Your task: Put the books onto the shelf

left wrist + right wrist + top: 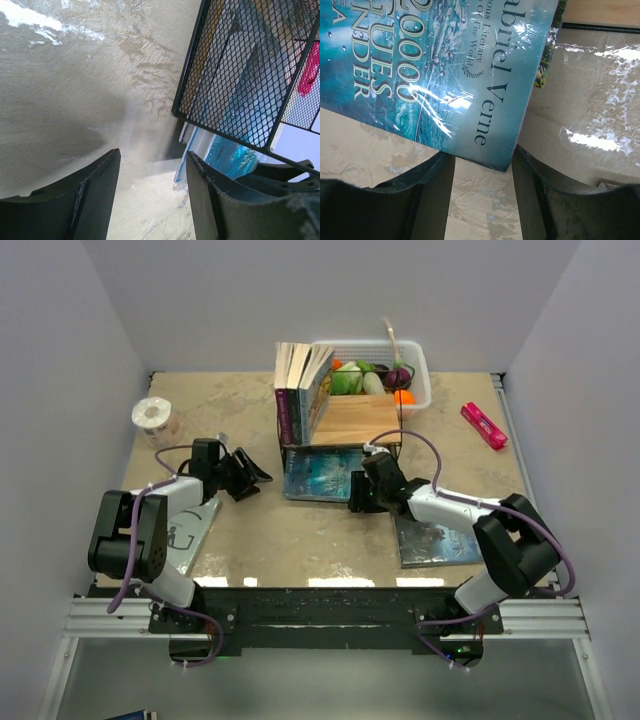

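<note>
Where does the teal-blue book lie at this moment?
In the top view, the teal-blue book lies partly inside the shelf's lower level, its front part sticking out; one corner sits between the fingers of the right hand.

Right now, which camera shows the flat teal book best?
Right wrist: the teal book fills the upper left of the frame, lettering legible. The top view shows it small; the left wrist, only a strip below the mesh shelf.
</note>
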